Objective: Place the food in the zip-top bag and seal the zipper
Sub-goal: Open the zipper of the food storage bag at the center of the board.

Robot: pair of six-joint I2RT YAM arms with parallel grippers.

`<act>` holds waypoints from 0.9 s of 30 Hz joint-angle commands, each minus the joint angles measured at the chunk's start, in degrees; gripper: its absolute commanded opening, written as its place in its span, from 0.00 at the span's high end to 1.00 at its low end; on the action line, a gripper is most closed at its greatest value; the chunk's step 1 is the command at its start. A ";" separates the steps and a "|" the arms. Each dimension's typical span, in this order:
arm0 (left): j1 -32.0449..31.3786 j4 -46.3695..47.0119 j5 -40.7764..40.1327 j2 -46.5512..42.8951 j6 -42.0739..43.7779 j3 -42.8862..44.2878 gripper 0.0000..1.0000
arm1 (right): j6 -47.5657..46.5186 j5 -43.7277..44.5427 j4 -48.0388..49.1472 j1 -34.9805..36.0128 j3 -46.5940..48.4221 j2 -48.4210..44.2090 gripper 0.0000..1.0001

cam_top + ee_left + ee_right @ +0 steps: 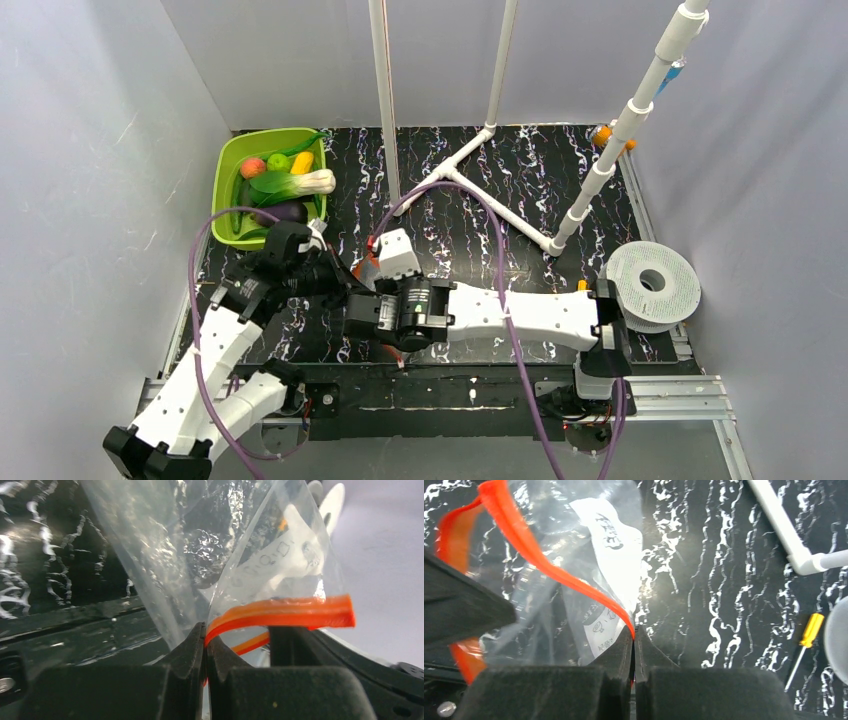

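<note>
A black table (540, 170) veined with white marbling fills a booth closed in by plain pale-grey walls (90, 150) on the left, back and right. White PVC pipes (385, 100) rise from it under soft, even light, and aluminium rails (680, 395) edge its near side.

From above, the clear crinkly plastic bag (372, 264) is mostly hidden behind the black-and-white robot arms (420, 305) at centre frame; its label print (611, 535) is unreadable.
</note>
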 commanded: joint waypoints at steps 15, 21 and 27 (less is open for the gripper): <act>-19.97 -16.83 -30.90 25.20 14.17 28.92 1.00 | -25.16 -6.84 18.96 -10.93 -15.37 -30.23 0.99; -19.97 -4.62 -21.41 28.31 12.83 27.76 0.85 | -34.88 -5.69 23.63 -11.42 -26.56 -41.40 0.99; -20.05 4.35 -16.28 28.74 8.22 24.91 0.47 | -37.30 -9.61 25.14 -11.53 -32.45 -45.84 0.99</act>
